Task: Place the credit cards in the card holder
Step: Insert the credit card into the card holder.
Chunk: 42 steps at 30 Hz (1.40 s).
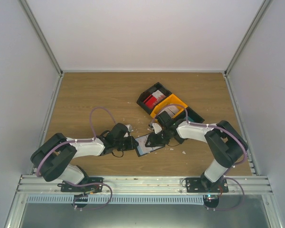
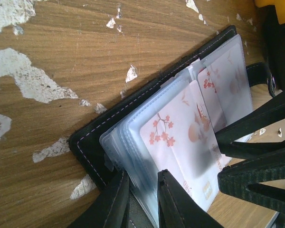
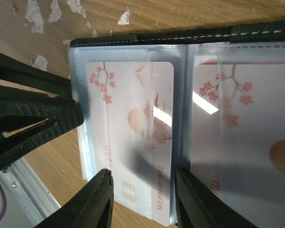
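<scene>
The card holder (image 1: 143,145) lies open on the wood table between both arms, its black stitched edge (image 2: 90,137) framing a stack of clear sleeves. A whitish credit card (image 3: 133,137) with red blossoms and a gold chip sits in a sleeve, and a second like it (image 3: 247,123) is in the neighbouring sleeve. My left gripper (image 2: 143,175) is shut on the stack of sleeves at the holder's left edge. My right gripper (image 3: 142,173) stands open, one finger on each side of the chip end of the card, without pinching it. More red-and-white cards (image 1: 154,99) lie in a bin behind.
A black bin (image 1: 145,102) and a yellow bin (image 1: 173,100) stand just behind the right arm. White chipped patches (image 2: 33,83) fleck the tabletop. The metal rail (image 1: 142,183) runs along the near edge.
</scene>
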Available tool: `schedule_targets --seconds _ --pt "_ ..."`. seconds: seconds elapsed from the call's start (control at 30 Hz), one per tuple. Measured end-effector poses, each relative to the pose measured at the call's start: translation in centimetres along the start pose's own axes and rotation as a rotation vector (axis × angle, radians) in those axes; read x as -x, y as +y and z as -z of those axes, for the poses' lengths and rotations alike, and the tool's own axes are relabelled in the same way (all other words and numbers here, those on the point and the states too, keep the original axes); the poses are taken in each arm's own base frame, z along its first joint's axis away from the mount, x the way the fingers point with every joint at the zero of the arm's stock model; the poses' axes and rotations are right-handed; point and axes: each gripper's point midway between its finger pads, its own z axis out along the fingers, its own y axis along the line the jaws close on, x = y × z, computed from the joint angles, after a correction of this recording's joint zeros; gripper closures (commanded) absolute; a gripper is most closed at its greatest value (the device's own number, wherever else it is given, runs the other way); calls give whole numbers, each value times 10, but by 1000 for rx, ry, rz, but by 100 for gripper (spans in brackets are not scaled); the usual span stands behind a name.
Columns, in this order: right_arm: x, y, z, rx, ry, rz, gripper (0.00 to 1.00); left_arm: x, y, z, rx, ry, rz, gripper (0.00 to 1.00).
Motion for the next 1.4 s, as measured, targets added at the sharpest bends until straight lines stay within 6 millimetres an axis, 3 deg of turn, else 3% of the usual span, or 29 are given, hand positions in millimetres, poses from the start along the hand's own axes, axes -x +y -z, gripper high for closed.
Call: schedule_targets --seconds 0.93,1.07,1.23,1.4 --pt "-1 11 -14 -353 50 183 59 0 -3 -3 1 4 -7 78" --pt "-1 9 -14 -379 44 186 58 0 -3 -3 1 4 -8 72" --pt "2 10 -8 -396 7 184 60 0 -8 -1 -5 -4 -22 64" --pt "11 18 7 -385 -64 184 66 -7 -10 8 1 7 -25 65"
